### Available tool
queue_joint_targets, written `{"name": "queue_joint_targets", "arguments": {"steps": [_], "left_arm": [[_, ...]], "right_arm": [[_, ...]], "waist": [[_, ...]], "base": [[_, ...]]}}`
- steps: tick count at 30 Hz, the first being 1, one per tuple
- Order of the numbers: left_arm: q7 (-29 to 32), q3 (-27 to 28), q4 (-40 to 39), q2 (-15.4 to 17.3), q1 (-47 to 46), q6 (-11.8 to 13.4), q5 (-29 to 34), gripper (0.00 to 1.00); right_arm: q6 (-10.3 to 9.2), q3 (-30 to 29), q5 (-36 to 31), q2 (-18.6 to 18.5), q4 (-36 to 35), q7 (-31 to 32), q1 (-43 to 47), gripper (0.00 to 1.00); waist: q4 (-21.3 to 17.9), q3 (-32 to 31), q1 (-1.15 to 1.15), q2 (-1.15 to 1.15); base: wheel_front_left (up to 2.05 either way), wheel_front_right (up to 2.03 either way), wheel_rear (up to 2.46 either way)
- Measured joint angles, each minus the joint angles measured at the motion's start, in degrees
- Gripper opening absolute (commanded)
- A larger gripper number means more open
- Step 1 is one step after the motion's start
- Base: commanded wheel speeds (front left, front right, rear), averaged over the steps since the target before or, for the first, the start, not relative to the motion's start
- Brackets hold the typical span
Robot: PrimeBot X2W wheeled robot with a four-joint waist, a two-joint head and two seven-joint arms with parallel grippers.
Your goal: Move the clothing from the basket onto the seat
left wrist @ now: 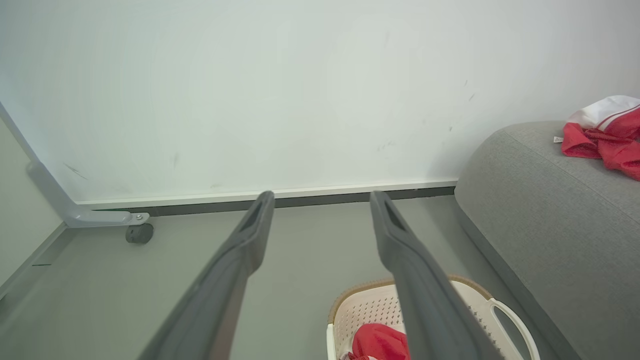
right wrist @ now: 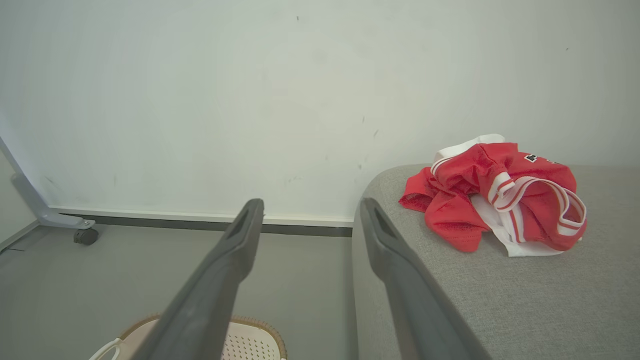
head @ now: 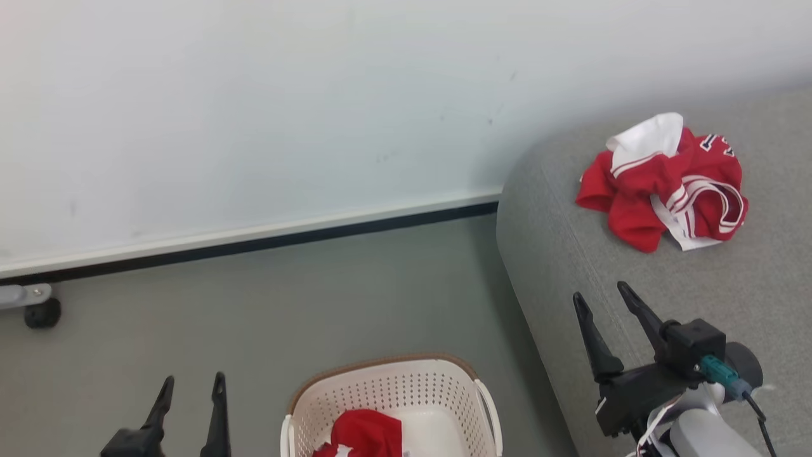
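Grey floor (head: 317, 298), white wall (head: 254, 114), grey seat (head: 729, 279) with one red garment (head: 666, 184) dumped on it, second garment (head: 365, 435) in the basket (head: 387, 387). Left claw (head: 193, 379) and right claw (head: 600, 292) wide open, both empty.

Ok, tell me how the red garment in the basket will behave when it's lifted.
Probably floppy: the red garment lies crumpled in the basket, so it should sag and trail from a pinch. Likely light, if it matches the thin red mesh jersey bunched on the seat. A trailing fold might catch the basket's rim.
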Motion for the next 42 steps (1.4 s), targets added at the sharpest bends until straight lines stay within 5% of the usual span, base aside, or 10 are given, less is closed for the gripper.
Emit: {"name": "queue_joint_targets", "arguments": {"steps": [19, 42], "left_arm": [[0.0, 7.1, -9.39, -2.11, 10.51, 0.02, 2.85, 1.0], [0.0, 9.73, -13.45, -4.85, 13.02, 0.05, 6.28, 1.0]], "right_arm": [[-3.19, -2.55, -2.49, -0.65, -11.28, 0.0, 10.05, 1.0], [-3.75, -5.32, -3.03, -0.85, -14.72, 0.0, 13.08, 1.0]], "waist": [[1.53, -3.9, 0.02, 0.01], [1.55, -3.57, 0.02, 0.01]], "base": [[0.0, 0.0, 0.0], [0.0, 0.0, 0.0]]}}
